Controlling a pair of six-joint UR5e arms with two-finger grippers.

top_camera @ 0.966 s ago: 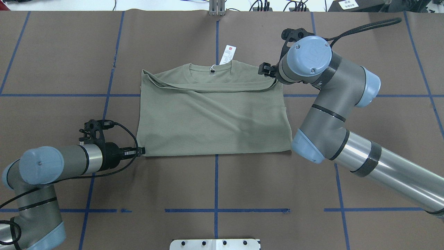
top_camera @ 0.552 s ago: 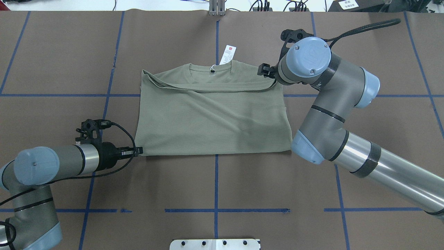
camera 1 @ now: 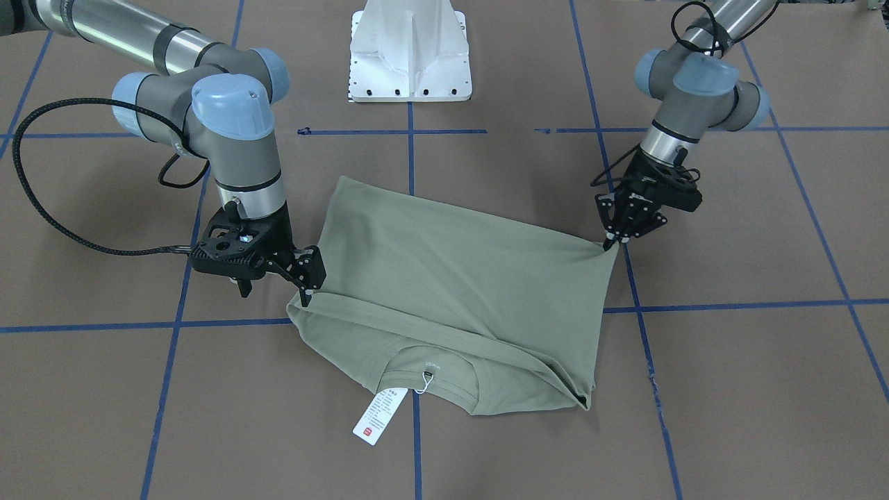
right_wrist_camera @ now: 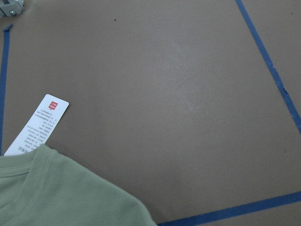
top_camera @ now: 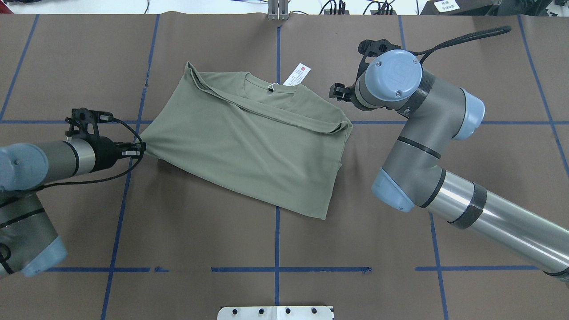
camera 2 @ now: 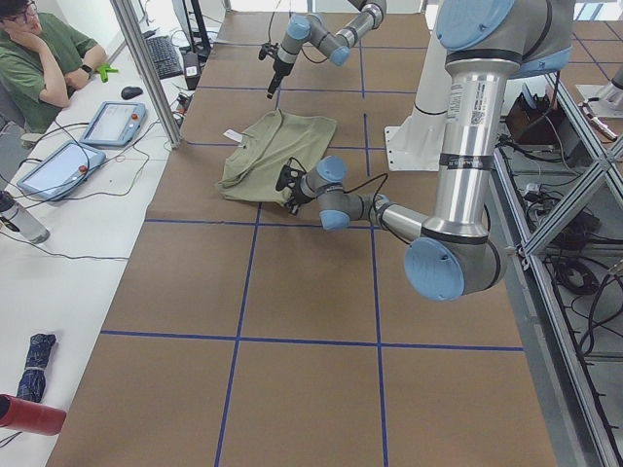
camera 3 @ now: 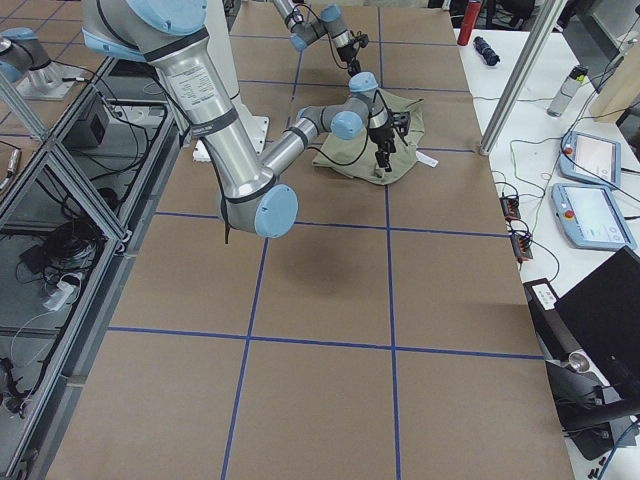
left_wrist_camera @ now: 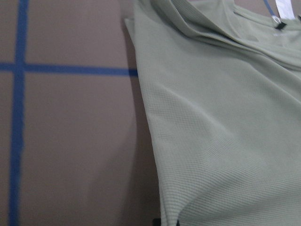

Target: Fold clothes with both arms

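Left gripper (top_camera: 141, 150) pinches a shirt (top_camera: 253, 146) corner; right gripper (top_camera: 334, 92) hovers by the shoulder.
The left gripper's jaws are closed tight on the hem corner, toward the bench's (top_camera: 400, 266) left end, with the cloth drawn to a point there. The shirt lies askew at mid-bench, nearer the far edge, with its collar (top_camera: 271, 89) and white tag (top_camera: 298, 74) on that side. The right gripper sits just beside the shirt's right shoulder edge. Its jaws are wide open and grip no cloth.
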